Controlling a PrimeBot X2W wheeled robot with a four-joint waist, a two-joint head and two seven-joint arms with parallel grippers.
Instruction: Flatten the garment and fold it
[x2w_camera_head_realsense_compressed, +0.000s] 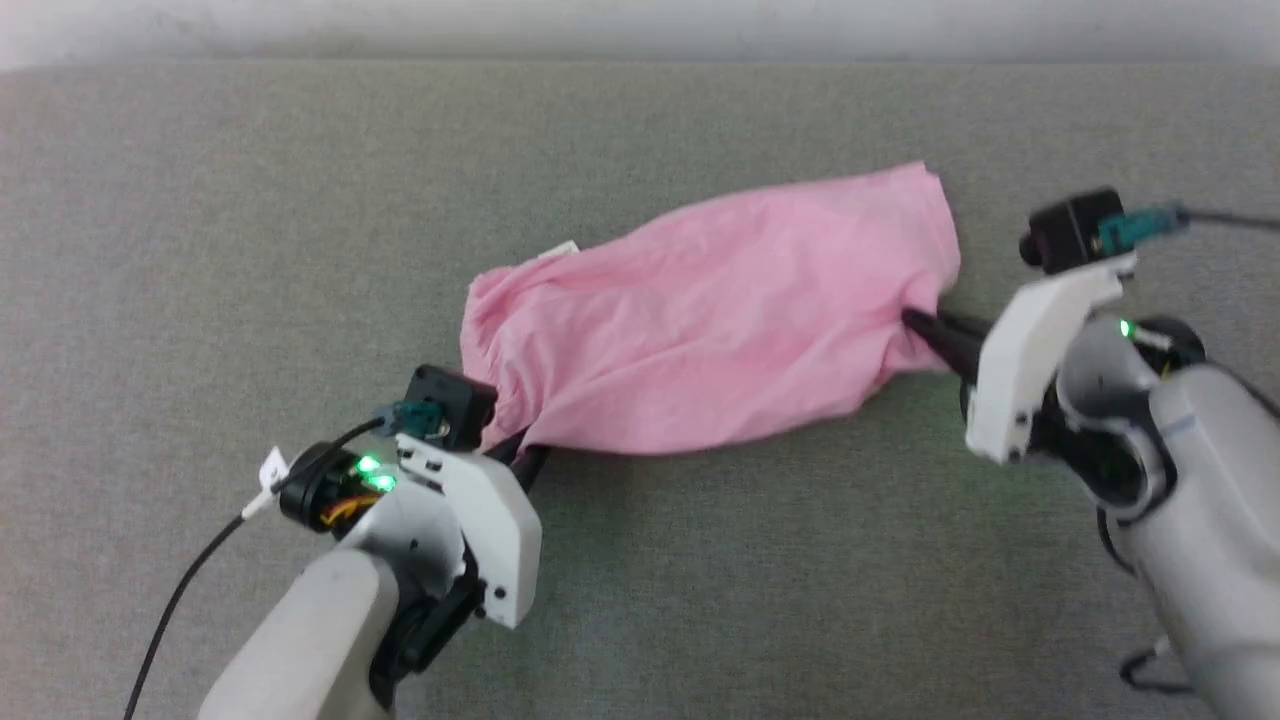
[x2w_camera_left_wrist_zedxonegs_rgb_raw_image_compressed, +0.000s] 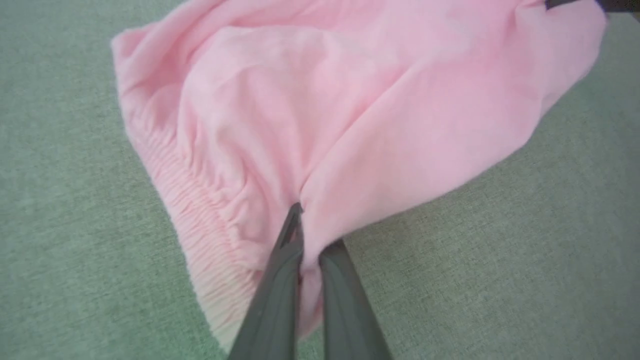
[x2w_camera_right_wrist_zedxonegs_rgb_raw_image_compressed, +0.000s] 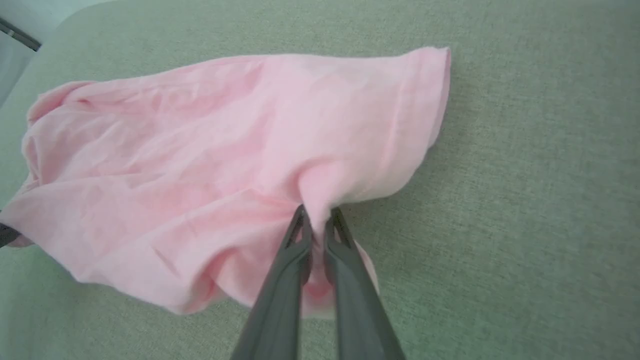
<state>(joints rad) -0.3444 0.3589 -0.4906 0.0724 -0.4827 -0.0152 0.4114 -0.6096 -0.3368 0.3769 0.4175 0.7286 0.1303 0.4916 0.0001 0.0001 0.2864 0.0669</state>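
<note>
1. Both grippers are pinching cloth. The left gripper (x2w_camera_left_wrist_zedxonegs_rgb_raw_image_compressed: 312, 232) has its two long dark fingers pressed together on a tuck of fabric just beside the gathered band. The right gripper (x2w_camera_right_wrist_zedxonegs_rgb_raw_image_compressed: 317, 217) has its fingers closed on a bunched fold at the opposite end.
2. Between them, the bright pink garment of thin soft cloth (x2w_camera_head_realsense_compressed: 710, 320) lies on the grey-green woven surface (x2w_camera_head_realsense_compressed: 700, 590). In the head view it slants from near left to far right.
3. I judge it very light and limp. It has no stiffness, so it should sag and crumple wherever it is unsupported and follow a pull readily. The coarse weave underneath may drag on it a little.
4. Thin cloth held in such narrow tips could slip out under a sharp tug, so I would tension it gently and evenly.
5. The best holds, to my eye, are the ruffled elastic edge (x2w_camera_left_wrist_zedxonegs_rgb_raw_image_compressed: 200, 220), which is thicker and less likely to slide, and the hemmed corners at the far end.
6. The fabric looks matte and finely wrinkled, with soft creases radiating from each pinch. The elastic edge is ribbed in close pleats. A small white label (x2w_camera_head_realsense_compressed: 560, 250) pokes out at the far left corner.
7. It is not yet flat: the middle looks puffy, with layers doubled over.
</note>
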